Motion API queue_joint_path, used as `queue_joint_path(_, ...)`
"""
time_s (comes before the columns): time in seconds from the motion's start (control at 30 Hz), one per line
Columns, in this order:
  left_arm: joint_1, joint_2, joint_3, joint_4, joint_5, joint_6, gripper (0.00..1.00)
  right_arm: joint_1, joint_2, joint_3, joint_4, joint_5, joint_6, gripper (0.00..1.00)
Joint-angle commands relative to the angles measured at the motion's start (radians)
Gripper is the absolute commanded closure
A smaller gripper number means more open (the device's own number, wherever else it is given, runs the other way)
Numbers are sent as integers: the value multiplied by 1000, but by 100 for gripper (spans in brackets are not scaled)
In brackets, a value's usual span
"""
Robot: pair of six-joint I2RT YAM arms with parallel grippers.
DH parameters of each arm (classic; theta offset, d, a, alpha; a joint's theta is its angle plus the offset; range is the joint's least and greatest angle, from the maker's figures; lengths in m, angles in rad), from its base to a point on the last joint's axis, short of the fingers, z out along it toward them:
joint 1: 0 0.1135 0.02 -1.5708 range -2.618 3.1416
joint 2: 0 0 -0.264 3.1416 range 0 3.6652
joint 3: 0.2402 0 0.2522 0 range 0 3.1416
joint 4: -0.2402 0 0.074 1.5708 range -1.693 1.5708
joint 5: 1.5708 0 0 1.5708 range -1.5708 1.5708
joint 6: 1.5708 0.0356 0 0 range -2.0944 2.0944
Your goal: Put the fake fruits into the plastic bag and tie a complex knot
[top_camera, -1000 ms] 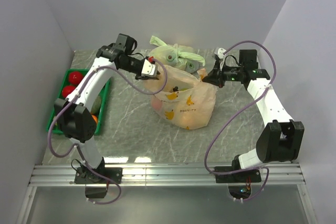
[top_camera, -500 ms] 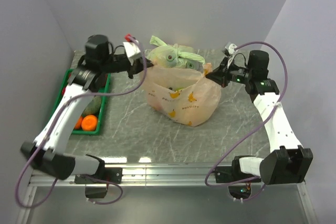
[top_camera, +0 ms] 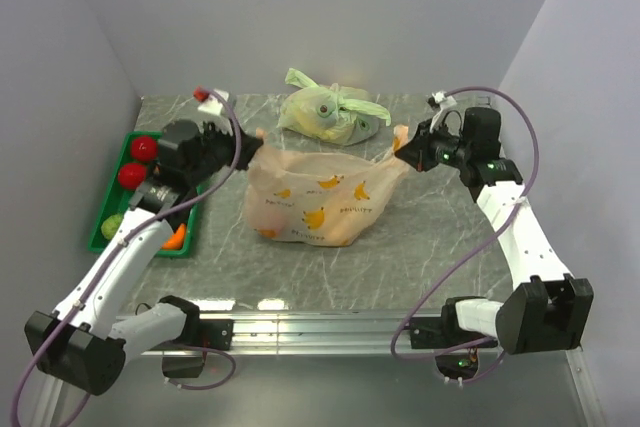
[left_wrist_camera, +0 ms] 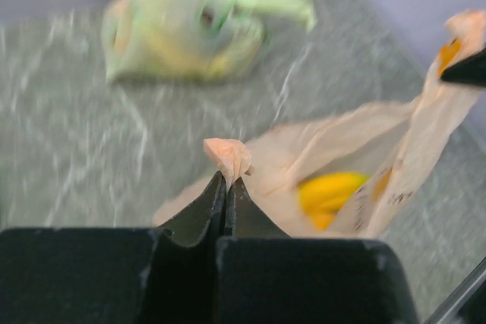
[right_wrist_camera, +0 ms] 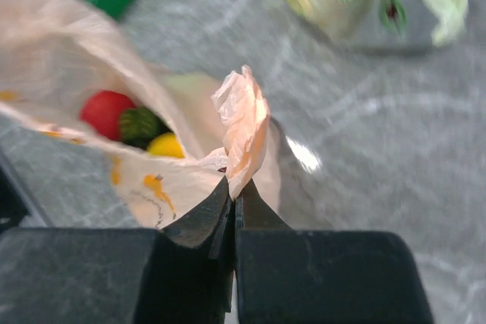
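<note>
The plastic bag lies stretched across the middle of the tabletop with fake fruits showing inside. The left fingers are pressed together on its left handle, and the right fingers pinch its right handle. To start the knot well, I judge both handles should rise and converge evenly above the bag's centre, so the mouth closes without spilling. Room looks open on the near and right sides, but the green tray lies close on the left and the pale green bag just beyond the far side.
</note>
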Motion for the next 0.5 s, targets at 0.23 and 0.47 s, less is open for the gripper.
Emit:
queue_joint_path(0.23,2,-264,-217,59,66,55,100,-21,128,-15,-31,117,29,100)
queue_joint_path(0.47,8,-235,-142,-14,58,138,100,60,193,-30,-48,126,29,100)
